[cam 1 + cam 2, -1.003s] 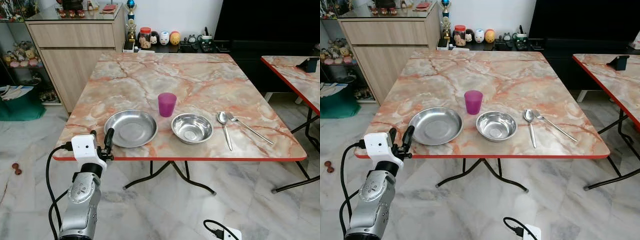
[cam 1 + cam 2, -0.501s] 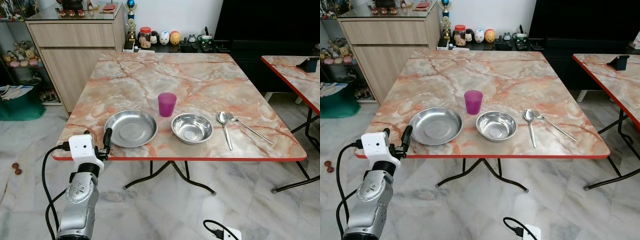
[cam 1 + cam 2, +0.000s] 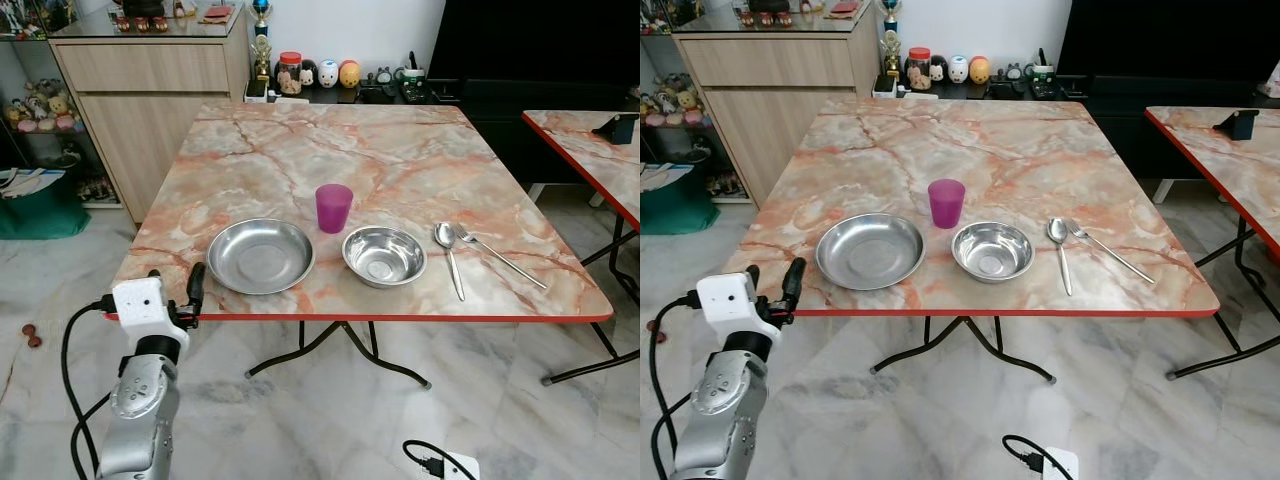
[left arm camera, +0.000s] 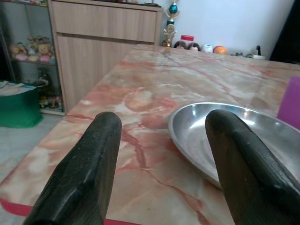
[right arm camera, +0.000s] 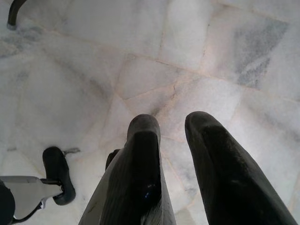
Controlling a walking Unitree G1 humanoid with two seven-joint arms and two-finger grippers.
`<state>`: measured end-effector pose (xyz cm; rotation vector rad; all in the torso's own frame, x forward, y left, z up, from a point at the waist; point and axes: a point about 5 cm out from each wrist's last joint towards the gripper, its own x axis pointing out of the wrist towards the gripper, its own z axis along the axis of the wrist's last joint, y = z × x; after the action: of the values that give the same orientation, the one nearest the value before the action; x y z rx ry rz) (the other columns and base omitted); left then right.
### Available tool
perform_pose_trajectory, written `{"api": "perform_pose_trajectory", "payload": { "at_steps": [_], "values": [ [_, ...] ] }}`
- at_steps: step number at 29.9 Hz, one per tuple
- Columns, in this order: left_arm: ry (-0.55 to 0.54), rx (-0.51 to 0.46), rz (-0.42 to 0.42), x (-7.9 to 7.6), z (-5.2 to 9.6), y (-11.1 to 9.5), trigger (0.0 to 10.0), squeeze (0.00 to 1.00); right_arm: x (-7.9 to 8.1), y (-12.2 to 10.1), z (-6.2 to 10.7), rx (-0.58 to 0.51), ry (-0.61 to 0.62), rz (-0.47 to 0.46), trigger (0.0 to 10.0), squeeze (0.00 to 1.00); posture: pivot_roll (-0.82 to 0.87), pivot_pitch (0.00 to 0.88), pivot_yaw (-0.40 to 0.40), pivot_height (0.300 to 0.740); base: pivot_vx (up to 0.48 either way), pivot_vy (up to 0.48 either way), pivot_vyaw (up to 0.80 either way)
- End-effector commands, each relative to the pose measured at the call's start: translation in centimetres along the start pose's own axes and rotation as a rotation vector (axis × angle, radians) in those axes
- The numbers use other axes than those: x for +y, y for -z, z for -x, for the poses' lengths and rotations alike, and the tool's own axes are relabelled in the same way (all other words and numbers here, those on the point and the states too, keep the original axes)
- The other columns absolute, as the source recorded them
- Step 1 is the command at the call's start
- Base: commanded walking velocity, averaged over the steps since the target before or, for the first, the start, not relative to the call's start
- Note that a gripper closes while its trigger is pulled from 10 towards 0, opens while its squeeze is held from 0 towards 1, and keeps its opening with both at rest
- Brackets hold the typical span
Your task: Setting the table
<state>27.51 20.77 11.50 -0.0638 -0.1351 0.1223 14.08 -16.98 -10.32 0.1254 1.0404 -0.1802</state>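
On the marble table (image 3: 300, 150), near its front edge, a steel plate (image 3: 261, 256), a steel bowl (image 3: 384, 256), a spoon (image 3: 448, 250) and a fork (image 3: 500, 256) lie in a row. A purple cup (image 3: 334, 208) stands just behind the plate and bowl. My left gripper (image 3: 176, 285) hovers at the table's front left edge, left of the plate, open and empty. In the left wrist view its fingers (image 4: 89, 159) frame mostly bare table top, with the plate (image 4: 234, 140) to the right. My right gripper (image 5: 171, 126) hangs over the floor with a narrow gap between its fingers.
A second table (image 3: 590, 160) stands at the right. A wooden cabinet (image 3: 150, 90) and a green bin (image 3: 40, 205) are at the back left. Black folding legs (image 3: 340, 350) spread under the table. The white top of my right gripper, with a cable (image 3: 440, 465), shows above the floor.
My left arm has drawn left and back from the plate's rim to the table's front left edge. The tableware has not moved.
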Motion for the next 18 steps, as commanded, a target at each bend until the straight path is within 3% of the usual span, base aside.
{"api": "perform_pose_trajectory", "payload": {
  "at_steps": [1, 6, 18],
  "values": [
    [0.001, -0.01, 0.008, 0.23, 0.01, -0.41, 10.0, 0.0, -0.15, -0.25, -0.05, -0.003, 0.004, 0.015, 10.0, 0.0, 0.1, 0.0, -0.051, 0.74, 0.0, 0.0, 0.0],
    [0.003, -0.017, 0.013, 0.28, -0.18, -0.65, 10.0, 0.0, -0.11, -0.28, -0.05, -0.004, 0.0, 0.017, 10.0, 0.0, 0.1, 0.0, -0.05, 0.74, 0.0, 0.0, 0.77],
    [0.027, -0.019, 0.023, -0.29, -0.35, -0.8, 10.0, 0.0, 0.03, -0.17, -0.04, -0.002, -0.002, -0.01, 10.0, 0.0, 0.09, 0.0, -0.038, 0.74, 0.0, 0.0, 0.0]
  ]
}}
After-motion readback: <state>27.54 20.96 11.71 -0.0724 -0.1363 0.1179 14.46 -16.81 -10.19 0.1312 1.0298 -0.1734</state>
